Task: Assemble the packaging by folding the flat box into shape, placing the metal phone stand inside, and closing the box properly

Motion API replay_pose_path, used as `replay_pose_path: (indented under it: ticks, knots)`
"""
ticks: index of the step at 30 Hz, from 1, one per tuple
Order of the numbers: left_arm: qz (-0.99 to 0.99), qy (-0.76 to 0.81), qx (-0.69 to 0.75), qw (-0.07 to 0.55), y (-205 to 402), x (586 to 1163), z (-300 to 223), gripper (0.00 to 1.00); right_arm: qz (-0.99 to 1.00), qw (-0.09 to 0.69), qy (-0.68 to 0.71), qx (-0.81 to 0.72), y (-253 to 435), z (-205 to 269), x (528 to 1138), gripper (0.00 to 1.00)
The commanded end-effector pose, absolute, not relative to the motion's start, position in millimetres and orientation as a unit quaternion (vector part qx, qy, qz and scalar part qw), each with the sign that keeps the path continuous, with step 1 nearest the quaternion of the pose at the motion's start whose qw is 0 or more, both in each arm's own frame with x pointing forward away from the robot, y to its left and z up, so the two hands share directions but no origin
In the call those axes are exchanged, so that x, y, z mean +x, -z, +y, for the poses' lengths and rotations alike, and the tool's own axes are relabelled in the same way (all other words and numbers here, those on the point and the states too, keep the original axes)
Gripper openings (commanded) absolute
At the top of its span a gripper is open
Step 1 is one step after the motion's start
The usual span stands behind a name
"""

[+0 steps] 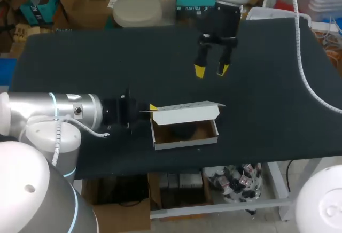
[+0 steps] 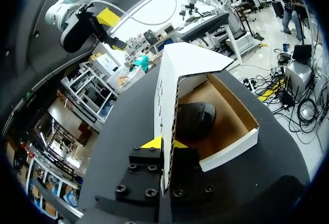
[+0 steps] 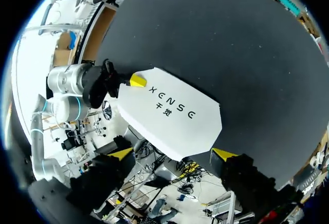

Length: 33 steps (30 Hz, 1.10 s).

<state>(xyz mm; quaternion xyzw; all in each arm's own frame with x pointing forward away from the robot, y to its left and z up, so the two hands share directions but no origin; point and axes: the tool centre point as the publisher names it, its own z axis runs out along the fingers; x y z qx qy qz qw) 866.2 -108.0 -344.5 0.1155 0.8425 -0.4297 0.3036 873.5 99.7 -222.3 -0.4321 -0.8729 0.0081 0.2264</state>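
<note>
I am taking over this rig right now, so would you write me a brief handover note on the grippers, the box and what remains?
The left gripper is shut on the edge of the lid, holding it raised over the box.
The right gripper is open and empty, hovering above the table behind the box.
The box stands folded near the table's front edge, with the phone stand inside.
Done: box shaped, stand placed.
Left: lower the lid, tuck it in and close the box.
</note>
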Motion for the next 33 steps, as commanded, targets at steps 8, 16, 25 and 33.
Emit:
replay_pose_path:
  ticks: [8, 16, 25, 33]
  knots:
    - [0.841, 0.431, 0.114, 0.308, 350.9, 861.7, -108.6, 0.0, -0.858, 0.188, -0.041, -0.476, 219.4, 106.6, 873.9, 1.0]
    - [0.841, 0.431, 0.114, 0.308, 350.9, 861.7, -108.6, 0.0, -0.838, 0.228, -0.058, -0.493, 227.4, 113.1, 869.1, 1.0]
    - [0.841, 0.431, 0.114, 0.308, 350.9, 861.7, -108.6, 0.0, -0.805, 0.256, -0.102, -0.526, 241.4, 102.8, 863.9, 1.0]
    - [0.841, 0.431, 0.114, 0.308, 350.9, 861.7, -108.6, 0.0, -0.787, 0.283, -0.122, -0.535, 266.4, 94.9, 858.8, 0.8]
